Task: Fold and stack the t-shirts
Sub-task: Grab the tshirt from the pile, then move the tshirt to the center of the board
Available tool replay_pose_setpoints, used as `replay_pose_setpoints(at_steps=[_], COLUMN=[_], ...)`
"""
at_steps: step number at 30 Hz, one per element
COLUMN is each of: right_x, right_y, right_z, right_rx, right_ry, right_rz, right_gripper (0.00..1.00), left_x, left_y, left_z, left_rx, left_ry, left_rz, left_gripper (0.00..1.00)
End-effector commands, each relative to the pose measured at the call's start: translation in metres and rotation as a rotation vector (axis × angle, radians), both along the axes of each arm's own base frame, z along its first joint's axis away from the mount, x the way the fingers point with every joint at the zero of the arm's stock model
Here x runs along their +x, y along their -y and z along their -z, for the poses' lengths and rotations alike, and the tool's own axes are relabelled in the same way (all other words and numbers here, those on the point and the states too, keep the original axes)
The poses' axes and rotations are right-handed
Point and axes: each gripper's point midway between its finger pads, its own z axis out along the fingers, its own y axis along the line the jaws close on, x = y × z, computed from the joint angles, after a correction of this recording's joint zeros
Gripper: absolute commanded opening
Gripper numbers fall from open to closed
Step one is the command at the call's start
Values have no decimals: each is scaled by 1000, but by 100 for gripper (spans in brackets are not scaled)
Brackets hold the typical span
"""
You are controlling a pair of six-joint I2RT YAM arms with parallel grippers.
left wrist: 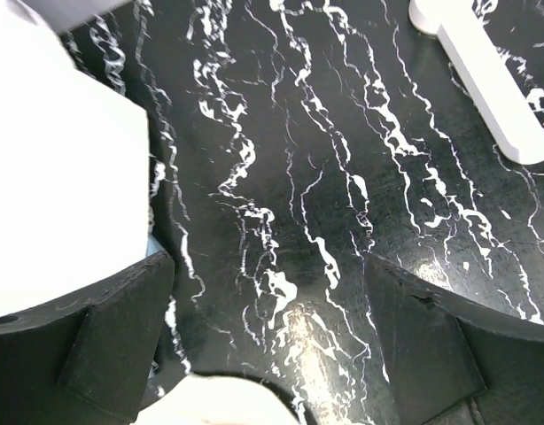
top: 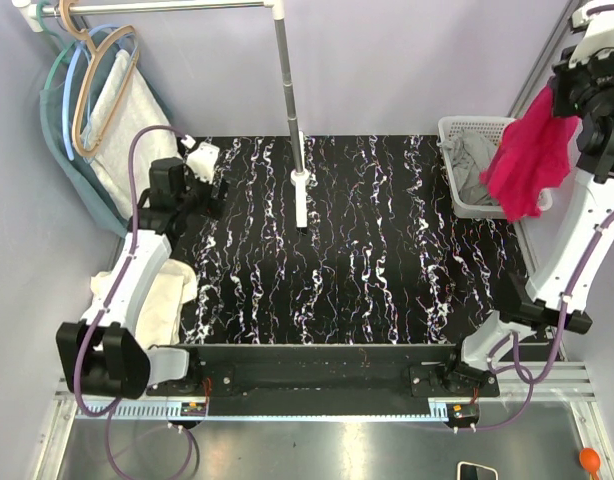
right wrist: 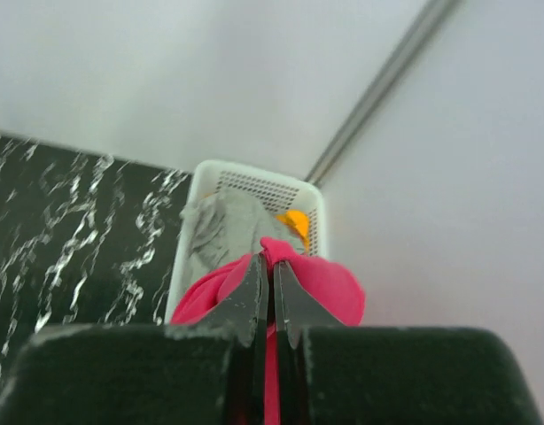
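Dangling lengthwise downward: crimson t-shirt (top: 532, 165)

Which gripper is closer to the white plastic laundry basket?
Right. The right gripper is raised just right of the white plastic laundry basket, shut on a crimson red t-shirt hanging over it. The left gripper stands open at the far left of the black marbled table.

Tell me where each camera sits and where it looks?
Top external: above and behind, looking down on the table; left arm and right arm show.
Left wrist: faces down at the table; open left gripper shows.
Right wrist: high, facing the basket; right gripper shut on the red t-shirt.
Shared: red t-shirt and basket, in top and right wrist.
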Motion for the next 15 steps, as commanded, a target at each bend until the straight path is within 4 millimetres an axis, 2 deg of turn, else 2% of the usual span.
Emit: replay_pose_setpoints(at_steps=[1, 5, 7, 12, 15], right_x=[-29, -59, -72, -95, -100], right_y=[-49, -90, -104, -129, -142], right_z=[12, 23, 20, 8, 13], right_rx=[-69, -60, -70, -74, -60], right_ry=[-70, -119, -112, -70, -89], right_rz=[-250, -433, -482, -570, -619], right_gripper=[0, 0, 0, 0, 0], left_x=[-7, -14, -18, -24, -26], left_y=[-3, 2, 3, 4, 6], left_z=[-58, -67, -66, -57, -53], left_rx=[6, -21, -24, -18, -20], left_ry=[124, 120, 110, 95, 87], left_rz=[-6, 4, 4, 5, 15], left_gripper=[95, 95, 95, 95, 95])
